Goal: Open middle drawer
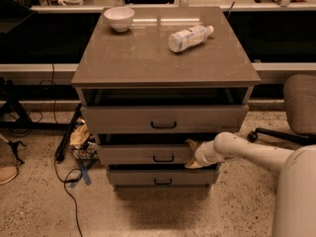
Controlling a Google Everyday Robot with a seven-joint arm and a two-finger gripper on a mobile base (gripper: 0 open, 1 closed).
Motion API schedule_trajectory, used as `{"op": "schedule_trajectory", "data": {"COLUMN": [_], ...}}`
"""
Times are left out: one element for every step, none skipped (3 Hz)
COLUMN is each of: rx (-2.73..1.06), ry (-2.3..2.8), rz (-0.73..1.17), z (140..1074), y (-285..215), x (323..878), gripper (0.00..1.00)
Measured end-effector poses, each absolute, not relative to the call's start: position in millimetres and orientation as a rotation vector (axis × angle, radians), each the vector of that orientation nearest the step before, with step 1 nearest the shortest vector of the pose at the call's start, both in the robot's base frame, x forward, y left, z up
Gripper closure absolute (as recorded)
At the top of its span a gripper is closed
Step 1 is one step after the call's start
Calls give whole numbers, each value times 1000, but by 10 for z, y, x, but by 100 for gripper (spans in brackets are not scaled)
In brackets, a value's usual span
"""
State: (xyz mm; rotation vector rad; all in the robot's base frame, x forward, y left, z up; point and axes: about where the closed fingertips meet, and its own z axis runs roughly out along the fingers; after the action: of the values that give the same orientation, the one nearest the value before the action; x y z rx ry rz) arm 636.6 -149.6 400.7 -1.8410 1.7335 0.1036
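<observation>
Far left, floor: crumpled bags and a loose cable beside the cabinet, well clear of the drawer path.

On the cabinet top: white bowl at back left, plastic bottle lying on its side further right. Both set back from the front edge, so probably unaffected by a gentle pull.

Below: top drawer standing out somewhat, dark gap above it. Middle drawer directly beneath, front standing out at least as far as the top one, black bar handle at centre. Judged partly open. Bottom drawer under that.

Right of the handle: gripper against the middle drawer front, apart, one tip near the upper edge and one near the lower. Not on the handle; closing on the drawer front itself.

Far right: office chair, near the arm.
</observation>
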Motion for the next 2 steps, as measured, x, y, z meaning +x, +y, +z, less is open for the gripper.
{"op": "schedule_trajectory", "data": {"rx": [-1833, -1833], "ry": [1752, 1752], "rz": [98, 97], "z": [4015, 4072], "y": [-1561, -1562], "x": [6345, 6345], "gripper": [73, 96]}}
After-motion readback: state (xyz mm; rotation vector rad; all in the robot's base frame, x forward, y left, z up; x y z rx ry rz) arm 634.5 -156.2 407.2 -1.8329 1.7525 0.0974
